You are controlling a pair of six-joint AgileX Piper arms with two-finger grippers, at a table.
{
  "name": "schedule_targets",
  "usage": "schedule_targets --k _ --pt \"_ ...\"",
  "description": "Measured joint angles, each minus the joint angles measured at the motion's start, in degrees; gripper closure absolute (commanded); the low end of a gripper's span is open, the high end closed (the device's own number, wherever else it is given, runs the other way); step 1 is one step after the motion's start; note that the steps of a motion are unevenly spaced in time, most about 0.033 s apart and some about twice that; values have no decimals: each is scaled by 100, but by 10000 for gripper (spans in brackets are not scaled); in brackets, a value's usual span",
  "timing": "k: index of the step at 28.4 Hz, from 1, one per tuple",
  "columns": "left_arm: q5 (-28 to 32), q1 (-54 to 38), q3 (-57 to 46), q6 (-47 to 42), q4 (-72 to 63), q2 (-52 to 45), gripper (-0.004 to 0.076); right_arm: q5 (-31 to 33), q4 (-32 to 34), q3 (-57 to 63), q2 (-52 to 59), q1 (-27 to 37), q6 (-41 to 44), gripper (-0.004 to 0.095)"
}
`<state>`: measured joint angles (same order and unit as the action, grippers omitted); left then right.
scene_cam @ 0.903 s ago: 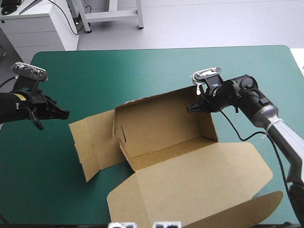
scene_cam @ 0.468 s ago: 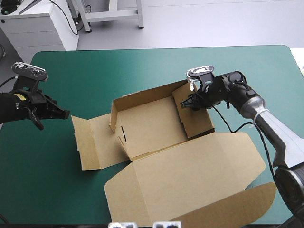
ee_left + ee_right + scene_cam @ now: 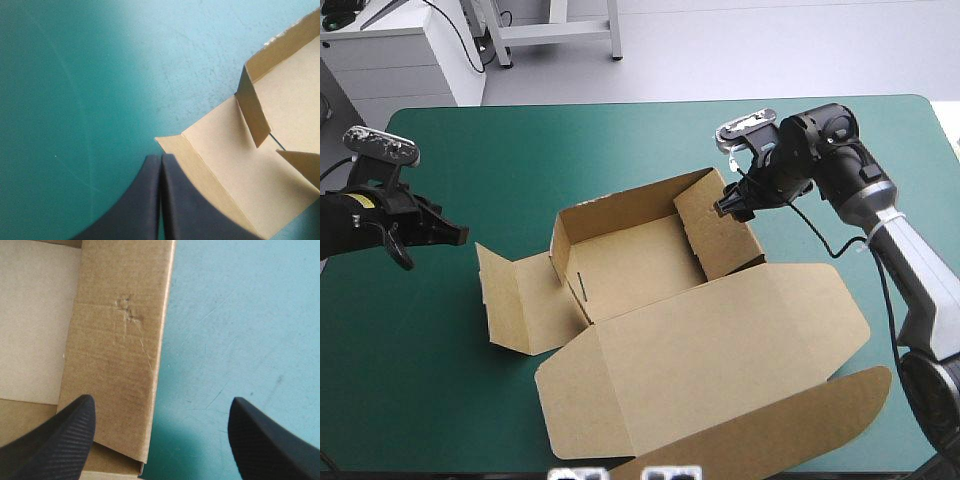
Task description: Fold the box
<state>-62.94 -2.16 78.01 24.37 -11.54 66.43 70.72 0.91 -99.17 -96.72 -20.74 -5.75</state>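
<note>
High view shows the box [image 3: 720, 350] mid-bench, its lid flat toward the near edge; since the earlier frames its right wall has swung up and inward; the right jaws stand wide apart over that wall's top edge; the left jaws, pressed together, hover unchanged beside the left flap; bare teal-green bench [image 3: 570, 140] lies open along the far and left edges.

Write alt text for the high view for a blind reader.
A brown box lies half folded on a teal-green table: back and right walls raised, lid flat toward the near edge. The right gripper, fingers open, is at the right wall's top; the left gripper, fingers shut, hangs apart at its left.
</note>
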Motion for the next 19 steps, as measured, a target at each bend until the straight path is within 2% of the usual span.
schedule_targets --k 10,15,19 --pt "-27 0 0 0 -71 0 733 31 -91 -36 -588 0 -22 223" --pt "-39 0 0 0 -71 0 733 20 -193 -36 -1178 0 -67 306" --pt "-45 0 0 0 -71 0 733 -10 -297 -36 -1491 0 -83 450"
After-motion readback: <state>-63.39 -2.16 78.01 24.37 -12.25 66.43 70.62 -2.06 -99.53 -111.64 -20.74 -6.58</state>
